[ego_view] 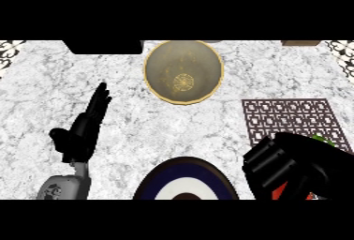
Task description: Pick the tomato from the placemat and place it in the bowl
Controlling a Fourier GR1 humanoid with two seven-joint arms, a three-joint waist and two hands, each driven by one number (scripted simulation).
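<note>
Tomato [282, 191] under curled right robot hand [290, 164].

The worktop [173, 126] has a pale grey marble surface with fine darker veins. At the lower edge, near the middle, lies a round plate [185, 180] with dark blue and white rings and a dark brown centre; only its upper half is in view. At the top edge, left of the middle, there is a black object [102, 46] that is cut by the frame. A small brown object [301, 43] shows at the top right. Patterned black-and-white patches [10, 47] appear in both upper corners.
</note>
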